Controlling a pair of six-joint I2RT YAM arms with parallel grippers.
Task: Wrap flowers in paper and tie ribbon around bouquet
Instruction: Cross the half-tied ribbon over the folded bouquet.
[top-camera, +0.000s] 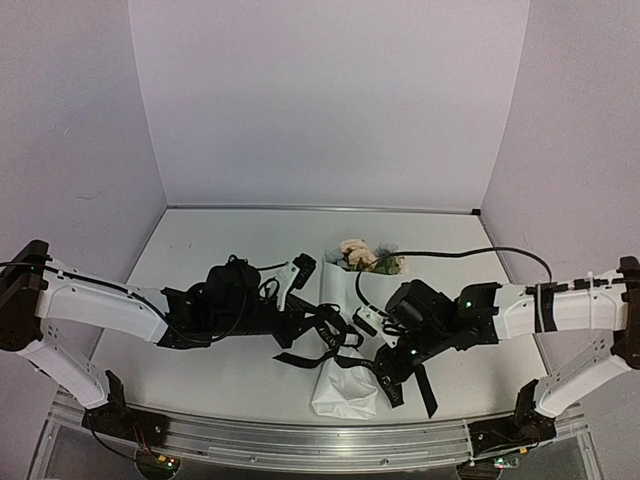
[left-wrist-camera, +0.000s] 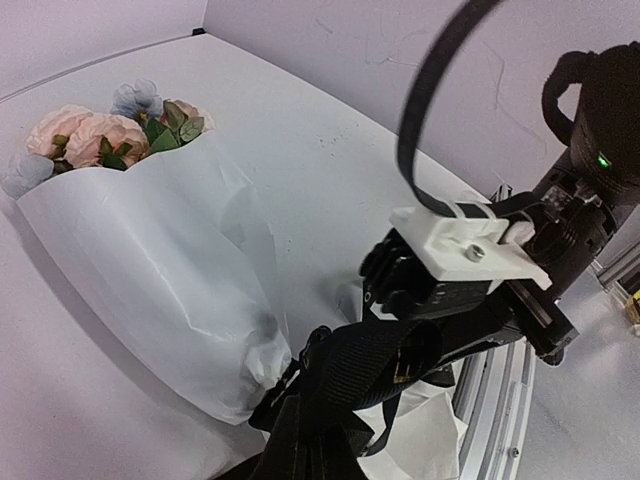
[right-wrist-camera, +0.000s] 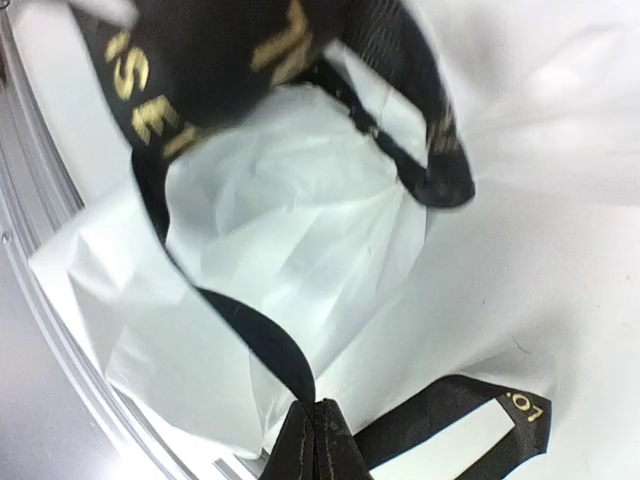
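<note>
Ribbon is clamped by L gripper at 9 o'clock & R gripper at 3 of bouquet, which is laid 12-to-6.

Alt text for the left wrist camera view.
A white paper cone lies on the table, peach and pale blue flowers at its wide end, black ribbon bunched at its narrow end. The right arm is alongside.

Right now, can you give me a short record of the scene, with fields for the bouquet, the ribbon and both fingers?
bouquet: white paper cone lying on the table
blooms: peach and pale blue, at the far end
ribbon: black, looped around the cone's narrow part
right fingers: shut on the ribbon
left fingers: shut, hidden behind bunched ribbon
</note>
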